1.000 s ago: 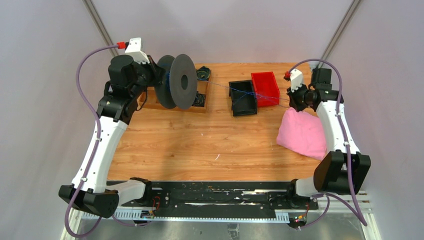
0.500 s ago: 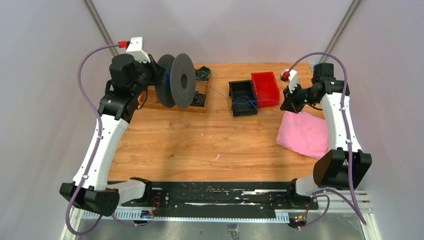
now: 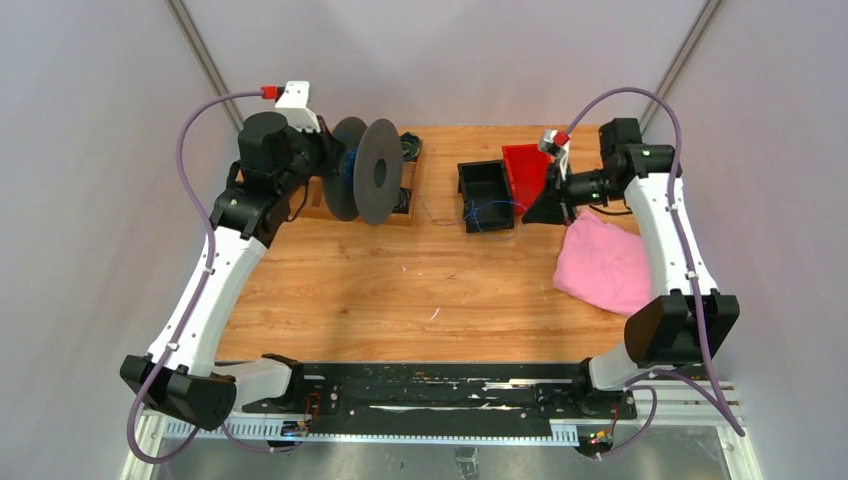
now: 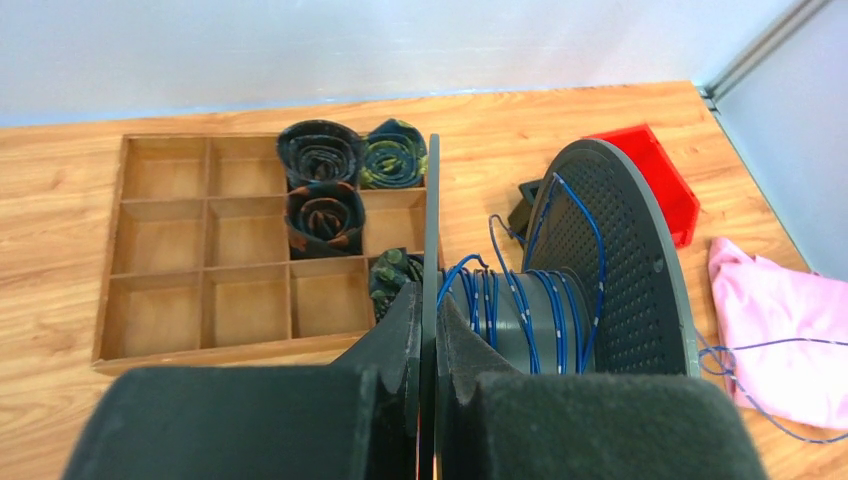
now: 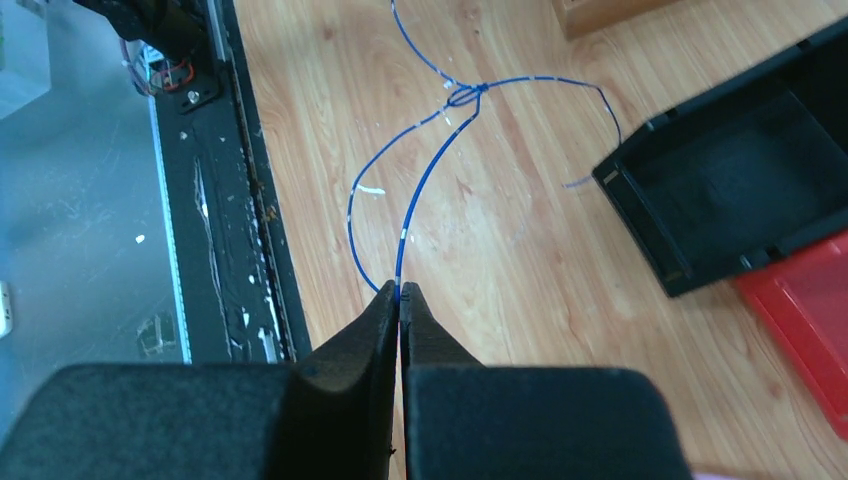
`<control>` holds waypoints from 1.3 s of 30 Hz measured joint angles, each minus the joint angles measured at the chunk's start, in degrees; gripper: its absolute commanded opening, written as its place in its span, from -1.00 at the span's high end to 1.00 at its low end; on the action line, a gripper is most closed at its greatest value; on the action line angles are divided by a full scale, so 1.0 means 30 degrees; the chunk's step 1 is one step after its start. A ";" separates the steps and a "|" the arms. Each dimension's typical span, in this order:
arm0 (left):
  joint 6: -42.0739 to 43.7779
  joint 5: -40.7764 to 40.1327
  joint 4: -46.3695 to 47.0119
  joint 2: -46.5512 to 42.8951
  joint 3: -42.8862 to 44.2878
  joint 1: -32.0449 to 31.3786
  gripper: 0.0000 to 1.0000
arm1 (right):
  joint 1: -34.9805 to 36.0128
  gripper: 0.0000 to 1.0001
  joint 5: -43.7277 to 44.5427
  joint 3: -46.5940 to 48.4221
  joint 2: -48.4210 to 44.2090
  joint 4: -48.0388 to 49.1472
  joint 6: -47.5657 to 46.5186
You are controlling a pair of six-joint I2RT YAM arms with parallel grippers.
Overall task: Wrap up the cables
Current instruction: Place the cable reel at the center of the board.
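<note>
Right wrist view: the right gripper (image 5: 399, 295) has its jaws pressed together on a hair-thin blue cable (image 5: 424, 185). The strand rises from the fingertips toward 12 o'clock and reaches a small knot (image 5: 466, 94). From there, slack loops spread over the wooden table (image 5: 330, 90). A black bin (image 5: 640, 215) sits at 2 o'clock and a red bin (image 5: 800, 300) at 4 o'clock.

In the left wrist view, the left gripper (image 4: 428, 310) is clamped narrowly on the thin edge of the near flange of a grey spool (image 4: 620, 260). The cable (image 4: 487, 300) is wound in loose, uneven turns around the hub, bright blue with pale marks at intervals. One strand arches up across the far flange. Another trails off at 4 o'clock over a pink cloth (image 4: 780, 320). Farther off, at 10 o'clock, lies a wooden compartment tray (image 4: 110, 260), with dark rolled bundles (image 4: 320, 150) in its right-hand cells.

From above, the cloth (image 3: 605, 265) lies at 4 o'clock of the table. Beyond it, loose blue loops (image 3: 490, 212) lie at the near end of the black bin (image 3: 470, 185). The right gripper (image 3: 545, 205) is just beside the red bin (image 3: 525, 165) at 2 o'clock. The spool (image 3: 365, 170) stands on edge at 11 o'clock.
</note>
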 measured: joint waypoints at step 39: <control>0.3439 -0.0969 0.0036 -0.1005 -0.8582 -0.2251 0.99 | 0.8349 0.99 0.5807 -0.7431 -0.1902 1.6342 1.6123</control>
